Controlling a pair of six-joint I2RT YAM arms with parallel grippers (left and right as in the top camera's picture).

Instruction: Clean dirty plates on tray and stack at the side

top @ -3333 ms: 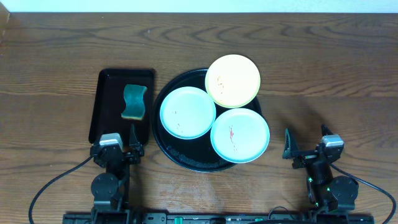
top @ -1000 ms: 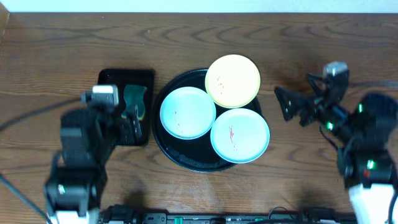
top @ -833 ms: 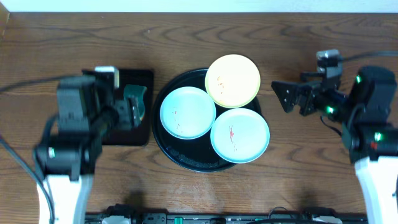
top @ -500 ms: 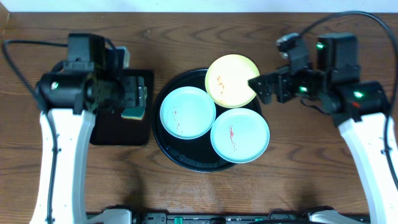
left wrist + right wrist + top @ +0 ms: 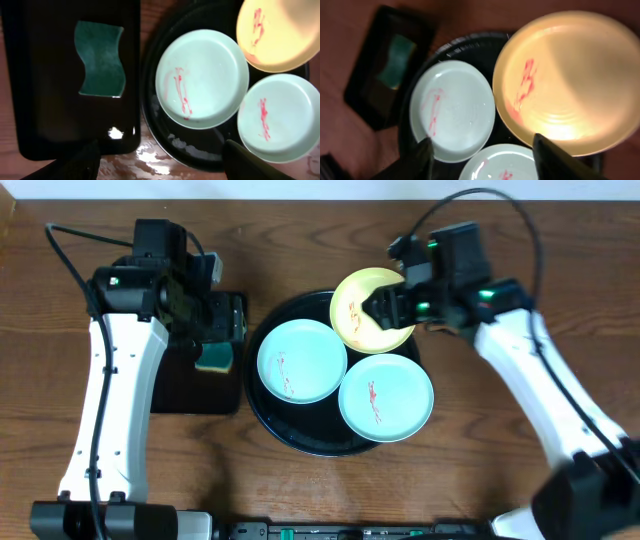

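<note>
The pale yellow round plate [image 5: 358, 320] lies at the back of the large round glossy black tray [image 5: 300, 442], its right edge beneath the right gripper [image 5: 482, 140], whose jaws stand apart and hold nothing. The 2 pale mint-blue round plates [image 5: 301, 360] lie in front. The right arm stretches in over the tray; 0.5 s ago it hung beside the plate. The left gripper [image 5: 161, 150], jaws wide, hovers above the small rectangular black tray [image 5: 190, 390].

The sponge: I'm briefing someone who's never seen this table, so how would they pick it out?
Find the large round black tray holding three plates. Beside it lies a smaller rectangular black tray, and the sponge rests flat inside it. It is the only dark green thing, with wavy sides.
</note>
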